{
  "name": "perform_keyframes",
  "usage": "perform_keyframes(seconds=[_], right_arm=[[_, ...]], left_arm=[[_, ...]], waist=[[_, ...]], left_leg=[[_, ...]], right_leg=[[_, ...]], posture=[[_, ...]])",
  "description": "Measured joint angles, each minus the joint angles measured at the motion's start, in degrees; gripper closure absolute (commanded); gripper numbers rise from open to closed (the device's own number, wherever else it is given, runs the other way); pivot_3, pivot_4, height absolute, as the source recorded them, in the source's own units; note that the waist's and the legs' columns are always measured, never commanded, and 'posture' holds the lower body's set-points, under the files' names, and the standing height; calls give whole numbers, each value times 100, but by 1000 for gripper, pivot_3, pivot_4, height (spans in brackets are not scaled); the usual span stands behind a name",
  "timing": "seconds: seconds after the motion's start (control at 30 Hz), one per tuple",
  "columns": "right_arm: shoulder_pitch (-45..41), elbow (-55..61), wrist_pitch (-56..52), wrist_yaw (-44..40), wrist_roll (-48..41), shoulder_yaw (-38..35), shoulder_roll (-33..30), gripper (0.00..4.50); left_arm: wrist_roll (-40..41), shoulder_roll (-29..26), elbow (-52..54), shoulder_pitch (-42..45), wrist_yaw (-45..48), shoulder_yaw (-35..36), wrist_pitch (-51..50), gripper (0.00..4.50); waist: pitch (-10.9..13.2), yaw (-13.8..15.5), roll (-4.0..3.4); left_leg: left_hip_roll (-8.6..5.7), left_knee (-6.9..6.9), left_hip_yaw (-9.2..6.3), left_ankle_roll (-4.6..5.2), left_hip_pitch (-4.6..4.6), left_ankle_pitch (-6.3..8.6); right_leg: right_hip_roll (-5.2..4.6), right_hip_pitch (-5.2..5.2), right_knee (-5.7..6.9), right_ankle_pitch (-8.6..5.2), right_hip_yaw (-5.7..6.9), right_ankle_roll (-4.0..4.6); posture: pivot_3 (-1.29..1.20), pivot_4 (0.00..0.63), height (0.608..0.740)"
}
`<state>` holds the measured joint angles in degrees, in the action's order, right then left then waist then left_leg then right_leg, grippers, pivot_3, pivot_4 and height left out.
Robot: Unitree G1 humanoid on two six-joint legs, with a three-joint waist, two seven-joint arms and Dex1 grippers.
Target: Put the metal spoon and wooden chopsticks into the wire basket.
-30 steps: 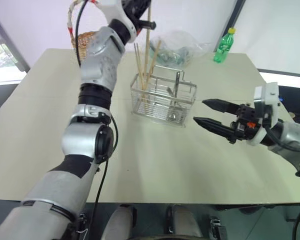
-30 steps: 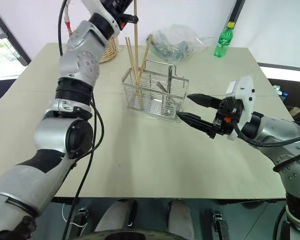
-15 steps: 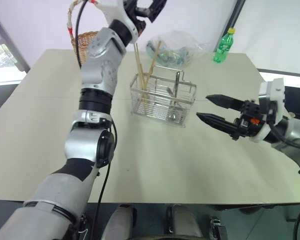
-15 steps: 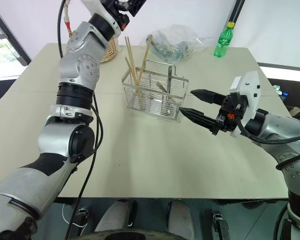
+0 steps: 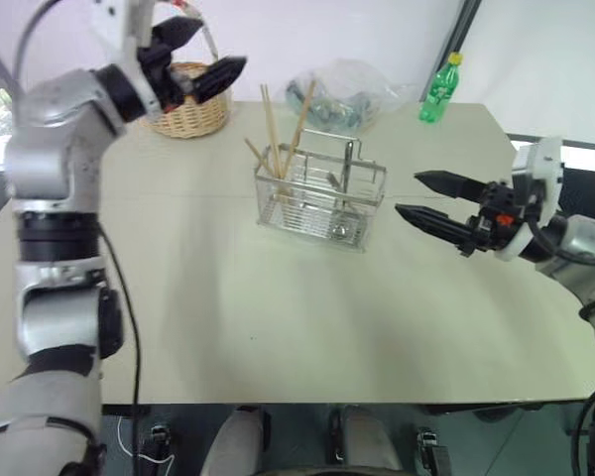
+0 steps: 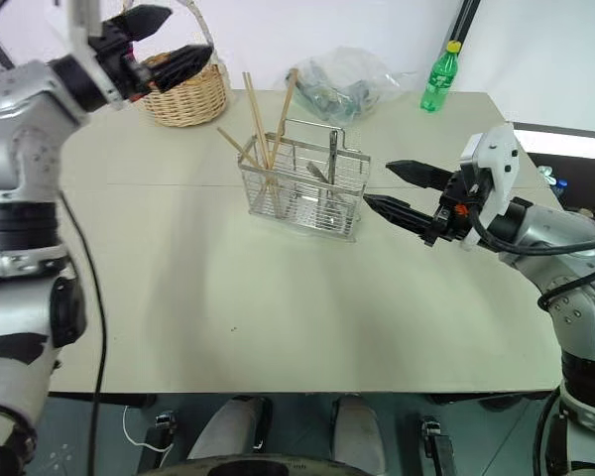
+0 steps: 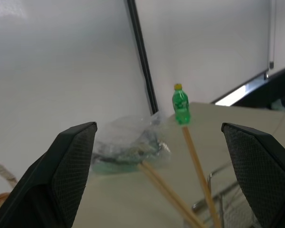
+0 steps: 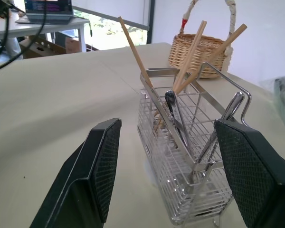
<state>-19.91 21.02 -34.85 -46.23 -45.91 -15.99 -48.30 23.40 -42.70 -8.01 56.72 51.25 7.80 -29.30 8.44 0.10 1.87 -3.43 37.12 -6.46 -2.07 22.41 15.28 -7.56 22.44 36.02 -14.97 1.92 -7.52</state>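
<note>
Tabletop [image 5: 278, 327], pale beige. The wire basket [image 5: 322, 203] stands a little above the middle of the head view, upright, loop handle rising from its centre.

The chopsticks [image 5: 273, 134] stand in the basket's left compartment, leaning and fanned out, tips above the rim. One shorter-looking stick angles off to the left. From the right wrist view, they cross each other above the wire wall [image 8: 190, 61].

The spoon [image 8: 173, 116] is inside the basket as well, seen in the right wrist view leaning near the middle divider, handle end up. Another metal utensil leans against the handle loop just beside it; I cannot tell which sort.

Left tool [image 5: 200, 55], upper left of the frame, raised above the tabletop, fingers spread wide, nothing between them. It sits in front of a wicker basket [image 5: 188, 104] at the tabletop's far edge, well apart from the wire basket.

Right tool [image 5: 426, 198], right of centre, pointing left toward the wire basket, fingers parted with an empty gap, near the basket's right end but not touching it.

Far edge: a crumpled clear plastic bag [image 5: 352, 89] and a green bottle [image 5: 441, 89] with a yellow cap, upper right.
</note>
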Motion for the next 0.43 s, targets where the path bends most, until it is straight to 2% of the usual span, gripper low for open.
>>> perform_keyframes(seconds=[0.23,0.43], right_arm=[[-322,-281,54,-272,94,13,-11,1294],[-336,-278,55,-461,129,15,-13,1294]], left_arm=[[708,-1582,1186,-850,1050,549,-695,67],[877,-1864,1525,-1712,1107,900,-868,67]], waist=[[3,47,-7],[2,53,-10]], left_leg=[[3,1,-5,1,-3,1],[4,2,-4,1,-2,1]], right_leg=[[-1,-3,0,-2,0,4],[-1,-2,-1,-10,0,18]], posture=[[0,150,661],[0,150,661]])
